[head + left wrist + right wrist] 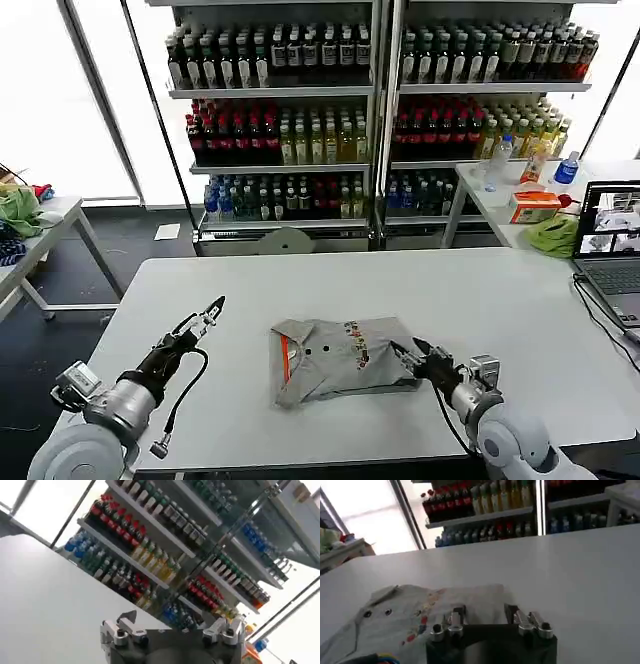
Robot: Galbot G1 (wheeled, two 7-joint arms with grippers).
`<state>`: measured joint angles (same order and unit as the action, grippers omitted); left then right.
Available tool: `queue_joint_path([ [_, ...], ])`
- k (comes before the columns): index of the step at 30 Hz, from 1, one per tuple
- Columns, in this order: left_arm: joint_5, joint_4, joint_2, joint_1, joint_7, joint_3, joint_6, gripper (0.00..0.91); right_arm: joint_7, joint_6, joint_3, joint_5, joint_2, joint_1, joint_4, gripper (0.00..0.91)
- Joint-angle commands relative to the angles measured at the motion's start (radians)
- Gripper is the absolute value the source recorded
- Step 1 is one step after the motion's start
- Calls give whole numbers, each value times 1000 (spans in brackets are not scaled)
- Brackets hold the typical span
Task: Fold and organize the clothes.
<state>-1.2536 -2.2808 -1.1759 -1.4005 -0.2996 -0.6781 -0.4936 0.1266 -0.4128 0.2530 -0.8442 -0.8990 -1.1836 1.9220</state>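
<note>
The shelves (375,120) behind the table (500,300) held rows of bottles (270,55): dark ones on top, red and yellow in the middle, blue lower down. A side table to the right carried more bottles, an orange box (533,206) and a green cloth (553,236); a laptop (610,250) sat open at the table's right edge. Another green heap (20,210) lay on a small table far left.

The shirt (335,360) lay folded near the middle of the table's front half, collar to the left with its orange inner neck showing, the chest print facing up. The right gripper (412,350) was at the shirt's right edge, its fingers parted, with the cloth just ahead of them in the right wrist view (420,615). The left gripper (213,307) hung above bare table left of the shirt, apart from it, fingers spread and empty, tilted up toward the shelves.
</note>
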Motion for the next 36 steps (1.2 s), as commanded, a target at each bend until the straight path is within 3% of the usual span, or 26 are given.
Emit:
queue_joint_path([
  [1, -1, -6, 8, -8, 2, -9, 0, 907, 55, 43, 82, 116, -23, -25, 85, 907],
  [5, 0, -1, 14, -5, 5, -12, 0, 907, 33, 75, -11, 164, -49, 42, 95, 907],
  [7, 0, -1, 14, -5, 6, -13, 0, 907, 58, 64, -73, 191, -70, 81, 88, 907],
  [9, 2, 1, 11, -10, 9, -16, 0, 907, 107, 74, -158, 322, -136, 130, 11, 907],
  [12, 14, 2, -1, -25, 19, -15, 1, 907, 140, 90, -241, 294, -201, 155, -40, 907],
  [16, 23, 9, -11, -47, 38, -26, 6, 907, 119, 92, -307, 283, -233, 167, -89, 907],
  [22, 24, 20, -13, -61, 52, -48, 12, 907, 86, 8, -322, 170, -206, 161, -113, 907],
  [26, 24, 23, -15, -64, 56, -51, 14, 907, 151, -84, -308, 155, -182, 127, -72, 907],
  [27, 24, 24, -16, -63, 56, -50, 14, 907, 197, -133, -299, 132, -183, 119, -64, 907],
  [31, 30, 27, -26, -59, 57, -38, 15, 907, 222, -125, -273, 112, -187, 107, -40, 907],
  [36, 35, 14, -26, -60, 55, -32, 15, 907, 206, -16, -204, 177, -180, 102, 66, 907],
])
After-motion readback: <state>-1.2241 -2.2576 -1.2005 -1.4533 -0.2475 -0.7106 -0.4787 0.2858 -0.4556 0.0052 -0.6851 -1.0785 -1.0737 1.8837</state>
